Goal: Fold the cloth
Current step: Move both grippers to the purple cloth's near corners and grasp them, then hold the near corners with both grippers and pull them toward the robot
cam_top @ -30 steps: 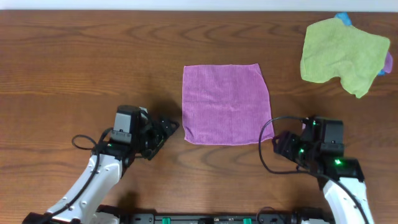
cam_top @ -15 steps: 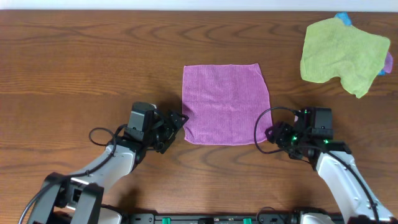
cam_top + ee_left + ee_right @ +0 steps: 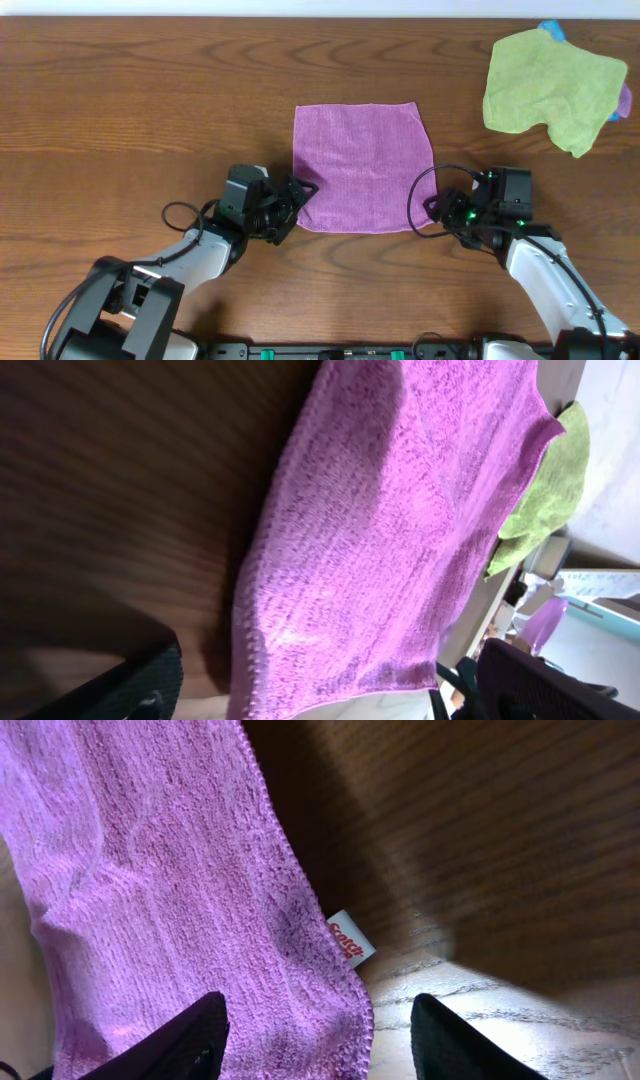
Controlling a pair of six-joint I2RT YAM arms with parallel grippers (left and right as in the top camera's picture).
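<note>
Cloth [image 3: 362, 165] lies flat at table [image 3: 150, 100] centre. The left gripper [image 3: 302, 199] sits at its 7 o'clock corner and the right gripper [image 3: 432, 210] at 5 o'clock. Both have fingers [image 3: 190, 1040] spread astride the edge, seemingly untouched, probably to lift both near corners together.

From overhead I look straight down on the whole table [image 3: 150, 90]. My wrist cameras sit low and close, each facing one lower corner of the cloth [image 3: 362, 165], which all three views share.
</note>
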